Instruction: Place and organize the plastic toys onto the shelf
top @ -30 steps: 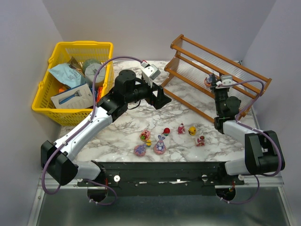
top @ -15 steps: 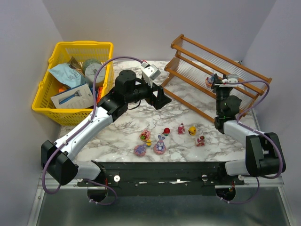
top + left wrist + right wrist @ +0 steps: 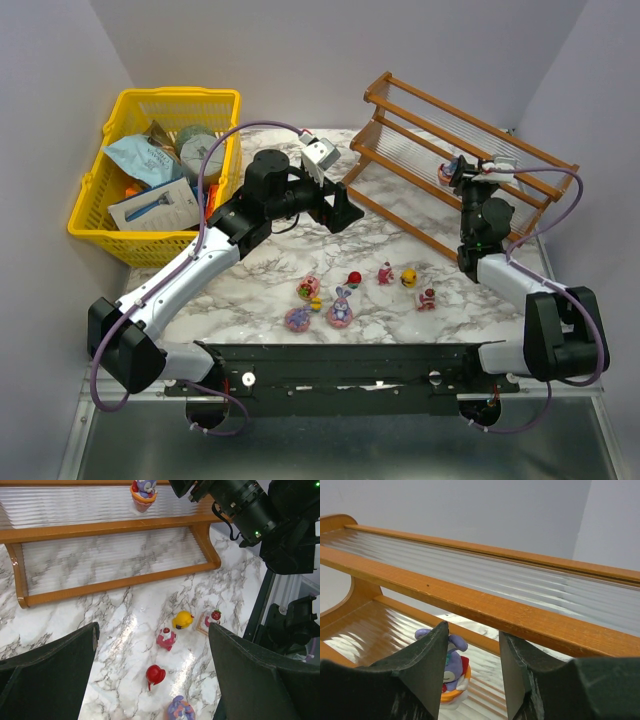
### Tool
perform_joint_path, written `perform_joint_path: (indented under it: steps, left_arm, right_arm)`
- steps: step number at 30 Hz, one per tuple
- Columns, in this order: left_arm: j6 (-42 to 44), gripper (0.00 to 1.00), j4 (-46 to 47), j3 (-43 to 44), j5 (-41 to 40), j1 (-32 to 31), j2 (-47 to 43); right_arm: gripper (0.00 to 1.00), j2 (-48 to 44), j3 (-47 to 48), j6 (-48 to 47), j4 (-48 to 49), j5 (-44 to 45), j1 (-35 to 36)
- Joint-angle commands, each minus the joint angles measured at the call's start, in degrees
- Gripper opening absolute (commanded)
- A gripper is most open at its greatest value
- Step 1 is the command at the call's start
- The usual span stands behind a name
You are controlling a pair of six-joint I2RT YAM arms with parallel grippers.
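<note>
The right gripper (image 3: 471, 632) is seen part open and empty at the shelf (image 3: 420, 130), where a purple bunny toy (image 3: 451, 670) is stood on a ribbed panel by its fingers. The left gripper (image 3: 345, 212) is spread wide, empty; other toys (image 3: 341, 310) are scattered on the table (image 3: 270, 282)

- A white, grey-veined marble table (image 3: 260, 280) lay beneath the left gripper (image 3: 343, 208) and the right gripper (image 3: 462, 172).
- Plain pale walls (image 3: 330, 50) stood beyond and to either side of them.
- Soft glare (image 3: 187, 662) marked the marble under the left gripper.
- A grey metal ledge (image 3: 330, 440) ran well in front of both.
</note>
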Motion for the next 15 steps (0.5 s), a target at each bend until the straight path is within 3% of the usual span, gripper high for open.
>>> perform_joint_path:
  steps: [1, 15]
  left_arm:
    - [-0.4, 0.99, 1.4, -0.9, 1.3, 0.3, -0.5]
    - [-0.6, 0.99, 1.7, -1.6, 1.1, 0.3, -0.9]
  right_arm:
    - [0.53, -2.1, 2.3, 2.5, -1.3, 1.0, -0.3]
    - [0.54, -4.6, 3.5, 3.5, -5.9, 0.4, -0.2]
